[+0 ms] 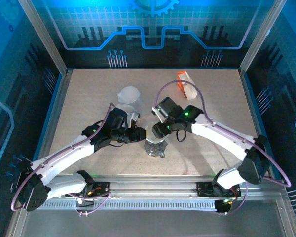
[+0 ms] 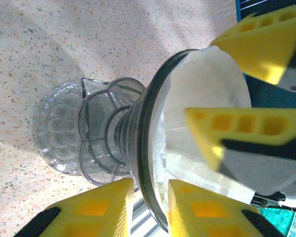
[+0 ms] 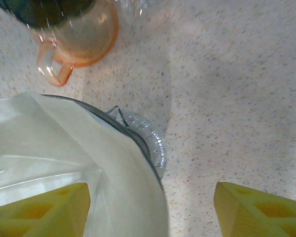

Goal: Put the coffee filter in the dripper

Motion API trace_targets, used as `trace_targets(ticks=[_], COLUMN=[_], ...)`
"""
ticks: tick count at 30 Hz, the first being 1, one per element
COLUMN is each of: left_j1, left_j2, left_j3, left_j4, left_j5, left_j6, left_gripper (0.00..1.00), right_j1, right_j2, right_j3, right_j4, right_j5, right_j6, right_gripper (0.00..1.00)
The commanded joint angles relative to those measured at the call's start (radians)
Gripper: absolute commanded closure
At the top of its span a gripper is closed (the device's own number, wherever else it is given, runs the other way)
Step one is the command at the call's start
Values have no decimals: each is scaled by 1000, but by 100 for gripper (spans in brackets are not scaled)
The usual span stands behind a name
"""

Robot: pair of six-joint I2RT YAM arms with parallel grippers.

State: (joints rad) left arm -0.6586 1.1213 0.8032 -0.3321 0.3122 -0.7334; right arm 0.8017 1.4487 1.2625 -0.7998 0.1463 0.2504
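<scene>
The glass dripper stood upright on the table, a little to the near side of the middle, and the 2 arms met over it. The coffee filter was already inside the dripper cone, its white paper lying against the wall and reaching the rim. The left gripper was clenched on the dripper rim, with 1 finger outside the glass and 1 inside. I judge this grip was there to hold the light dripper steady, so it would not tip or slide while the paper was pushed in. The right gripper had its jaws released and wide. One of its fingers was down in the cone on the paper, and the other was outside, above the bare table, so it grasped nothing. This looks to me like the seating step: the finger presses the filter flat into the cone. The task seems nearly finished, but the paper looked a little creased at 1 side, so lifting the finger carelessly could pull it up again. An orange glass mug stood farther toward the far edge, well apart from the dripper.
</scene>
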Motion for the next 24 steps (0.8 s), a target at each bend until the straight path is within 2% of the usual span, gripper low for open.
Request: trace_targets(ticks=[1, 12, 19, 24], left_j1=[-10, -10, -10, -11], left_j2=[9, 16, 22, 23], left_j3=[-5, -8, -5, -6], left_j4=[-5, 1, 1, 10], left_j5=[15, 14, 14, 15], left_j6=[0, -3, -4, -9], left_gripper=[73, 73, 71, 71], right_j1=[-25, -30, -6, 41], right_j2=[-65, -140, -170, -189], right_j3=[-28, -92, -70, -92], right_j4=[-7, -67, -6, -1], right_j5=[4, 47, -40, -59], right_j6=[30, 57, 15, 15], right_gripper=[32, 34, 33, 32])
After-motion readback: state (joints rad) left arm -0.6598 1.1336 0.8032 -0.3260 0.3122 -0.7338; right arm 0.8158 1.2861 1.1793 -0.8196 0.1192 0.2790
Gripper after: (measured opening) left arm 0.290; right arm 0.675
